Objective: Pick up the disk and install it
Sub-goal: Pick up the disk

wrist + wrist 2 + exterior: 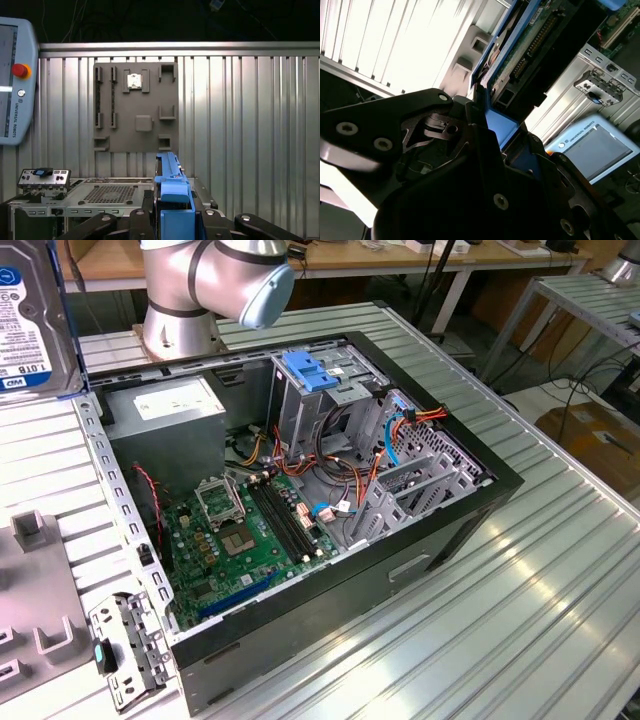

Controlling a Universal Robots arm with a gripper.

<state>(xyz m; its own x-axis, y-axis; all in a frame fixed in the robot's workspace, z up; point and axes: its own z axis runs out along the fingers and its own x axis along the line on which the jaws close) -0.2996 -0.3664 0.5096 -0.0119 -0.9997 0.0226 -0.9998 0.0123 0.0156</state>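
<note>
Blue plastic edging gives it away: the disk [28,320] hangs upright, lifted above the tabletop's [560,590] edge on the exterior view's left, label facing the camera. In the second wrist view the gripper [487,117] is clamped on that blue carrier frame, with dark fingers [467,110] pressing from either side. Beneath the disk lies the grey fixture plate [35,630]. Moving rightwards, the open computer case [330,610] sits mid-tabletop with its green motherboard [245,530] exposed. The metal drive cage [295,410], topped by its light-blue latch [310,370], stands at the case's far side. Pickup looks done; this is the carry. Installing should call for squaring the disk to the cage's opening.
</note>
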